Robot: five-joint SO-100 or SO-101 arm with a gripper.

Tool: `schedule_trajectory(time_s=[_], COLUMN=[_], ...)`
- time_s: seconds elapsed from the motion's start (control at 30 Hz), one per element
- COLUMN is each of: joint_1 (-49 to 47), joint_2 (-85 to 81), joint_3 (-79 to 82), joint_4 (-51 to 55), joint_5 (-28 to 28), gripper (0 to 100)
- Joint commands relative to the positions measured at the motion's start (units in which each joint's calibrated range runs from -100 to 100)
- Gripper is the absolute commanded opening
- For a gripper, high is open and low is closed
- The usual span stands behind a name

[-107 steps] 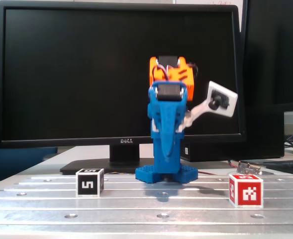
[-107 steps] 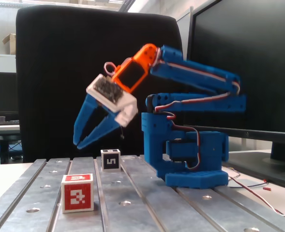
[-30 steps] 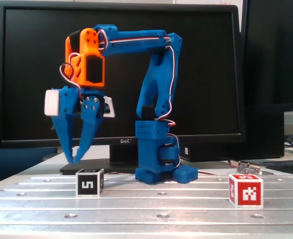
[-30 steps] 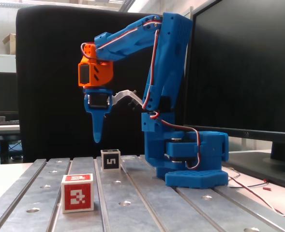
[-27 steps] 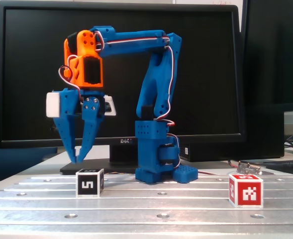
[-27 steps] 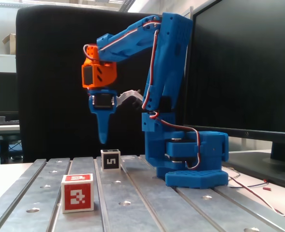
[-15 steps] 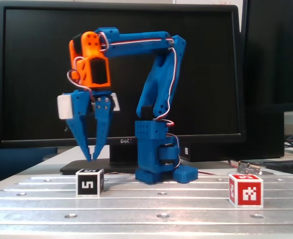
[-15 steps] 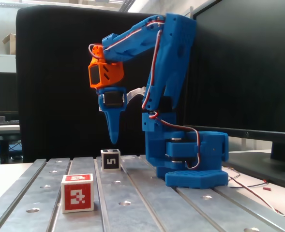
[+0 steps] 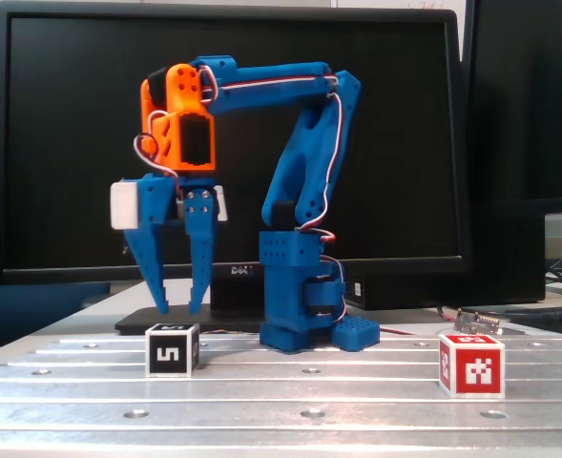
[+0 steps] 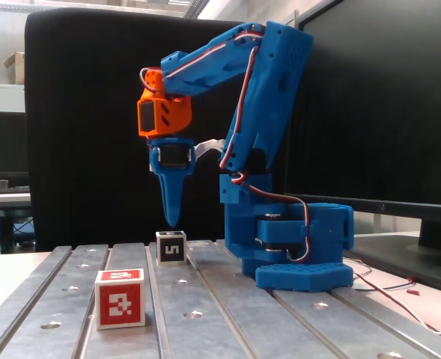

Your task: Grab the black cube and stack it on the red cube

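Above the black cube (image 9: 173,350) I hold my gripper (image 9: 178,309), fingers pointing straight down and parted less wide than the cube, empty, with a clear gap of air under the tips. I hang here because the cube must pass between the fingers before I can close; in a fixed view (image 10: 172,222) the tips sit right over the cube (image 10: 171,246), so I judge the line-up good and opening wider the next thing, then the descent. Opening this narrowly leaves no slack, so going down now would set the fingertips on the cube's top instead of beside it.

The red cube (image 9: 470,364) stands well apart, far to the right in one fixed view and nearer the camera (image 10: 120,298) in the other, untouched, its flat top free for stacking.

Both cubes rest on a grooved metal plate (image 9: 309,396) with bolt holes, which also carries my blue base (image 9: 304,315). Behind stands a dark monitor (image 9: 71,143), switched off, and a black chair back (image 10: 78,112) beyond.
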Motion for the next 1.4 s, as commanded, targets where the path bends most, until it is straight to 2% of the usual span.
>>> schedule_trajectory(time_s=[0.0, 0.3, 0.9, 1.37], joint_1=[0.4, 0.8, 1.2, 1.7], joint_2=[2.6, 4.9, 5.4, 5.4], joint_3=[-4.1, -7.1, -6.5, 0.3], joint_4=[-0.4, -0.3, -4.4, -9.0], joint_5=[0.2, 0.2, 0.2, 0.3], gripper=[14, 24, 25, 25])
